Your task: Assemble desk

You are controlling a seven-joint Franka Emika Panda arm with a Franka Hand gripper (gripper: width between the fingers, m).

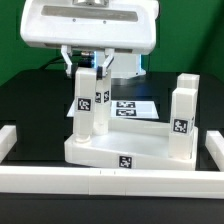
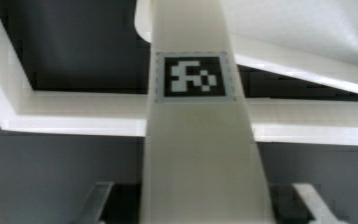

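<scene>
At the lower centre of the exterior view we see the tabletop [image 1: 115, 152], a white tray with raised rims, lying on the black worktop [image 1: 30, 105] with a marker on its front rim. One leg [image 1: 181, 118] stands upright on its corner at the exterior view's right, and the top of another leg [image 1: 189, 84] shows just behind it. A third leg [image 1: 84, 102] stands upright on the tabletop's corner at the exterior view's left; a fourth white block [image 1: 102, 96], just beside it and partly hidden behind it, we cannot make out clearly.

The gripper [image 1: 84, 64] comes down from the upper centre of the frame, and its fingers [image 1: 70, 62] pinch the top of the left leg from both sides. The big white arm housing [image 1: 90, 24] above hides the wrist and is cut off by the top edge. In the wrist view the held leg [image 2: 197, 130] fills the middle, its marker facing the camera, the fingers [image 2: 91, 200] flanking it, blurred and cut off; the tabletop's rim [image 2: 69, 105] runs across behind it.

Behind the tabletop the marker board [image 1: 133, 105] lies flat, partly hidden by the legs. A long white rail [image 1: 110, 182] runs along the front, close to the tabletop's front rim, and another rail [image 1: 212, 150] bounds the right side. Open black worktop lies to the left of the tabletop.
</scene>
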